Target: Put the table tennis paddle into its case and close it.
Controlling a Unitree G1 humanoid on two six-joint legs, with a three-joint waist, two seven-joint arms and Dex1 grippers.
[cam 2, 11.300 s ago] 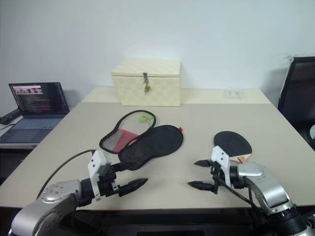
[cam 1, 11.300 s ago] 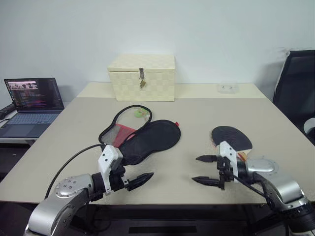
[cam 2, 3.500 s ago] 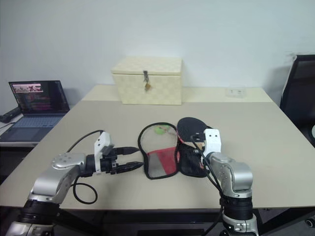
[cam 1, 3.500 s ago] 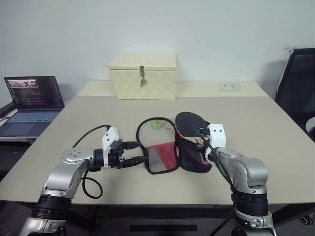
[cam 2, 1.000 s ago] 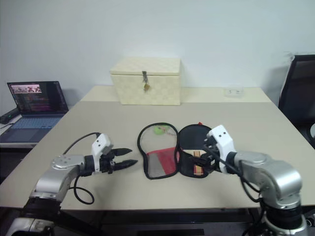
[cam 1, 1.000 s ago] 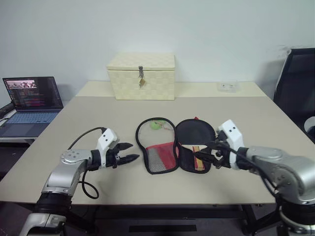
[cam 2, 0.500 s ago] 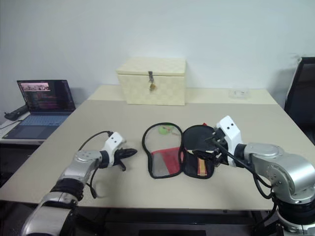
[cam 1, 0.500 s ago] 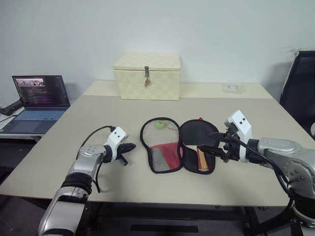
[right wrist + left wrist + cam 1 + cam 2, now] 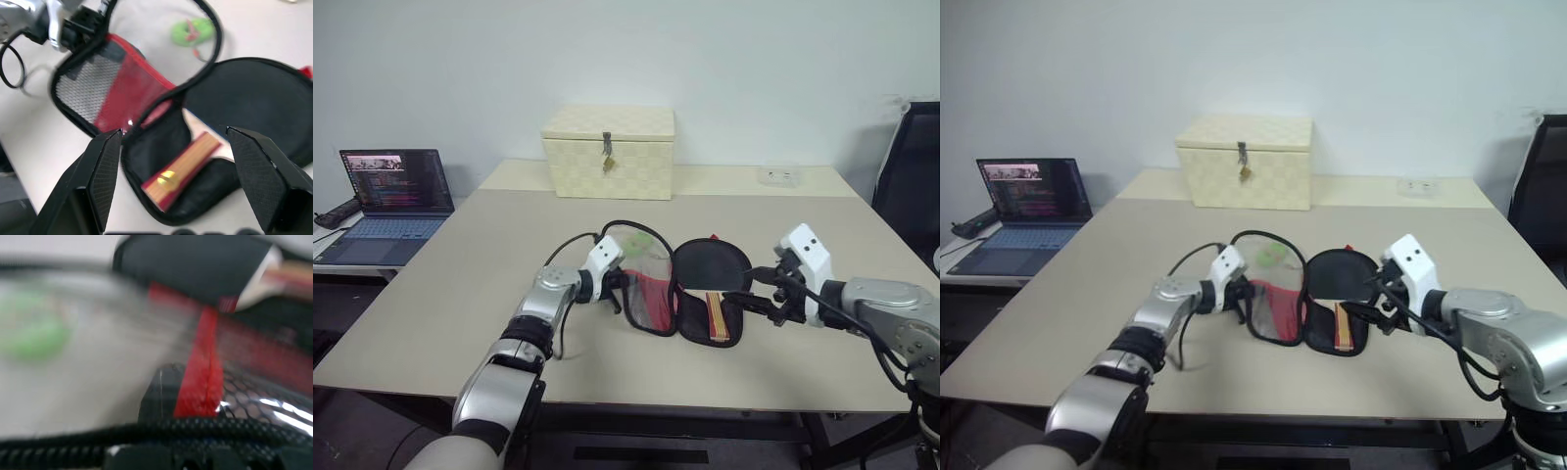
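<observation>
1. Open on the surface (image 9: 460, 294): case (image 9: 705, 294), black half lying flat, grey-and-red flap (image 9: 641, 279) raised off the surface and tilted toward that half.
2. Inside the black half: paddle (image 9: 181, 166), wood-and-red handle toward the near edge, dark face hard to tell from the lining.
3. Left gripper (image 9: 612, 284) at the flap's outer rim, jaws shut; pinched on the rim or merely against it, cannot tell.
4. Right gripper (image 9: 754, 291) just beside the case's right edge, jaws wide, holding nothing.
5. From the right wrist: handle with a small gold badge lying slantwise in the pouch, flap's mesh pocket and red panel, green tag (image 9: 193, 30) on the surface beyond the rim, left gripper at the flap's far side.
6. From the left wrist: blurred close look at the flap's red strip and mesh (image 9: 254, 387), green blur of the tag to one side, pale handle at the far corner.
7. From the head only: cream box (image 9: 609, 152) with latch at the back of the surface, laptop (image 9: 386, 201) on a side table to the left, black chair (image 9: 911, 166) at the right.
</observation>
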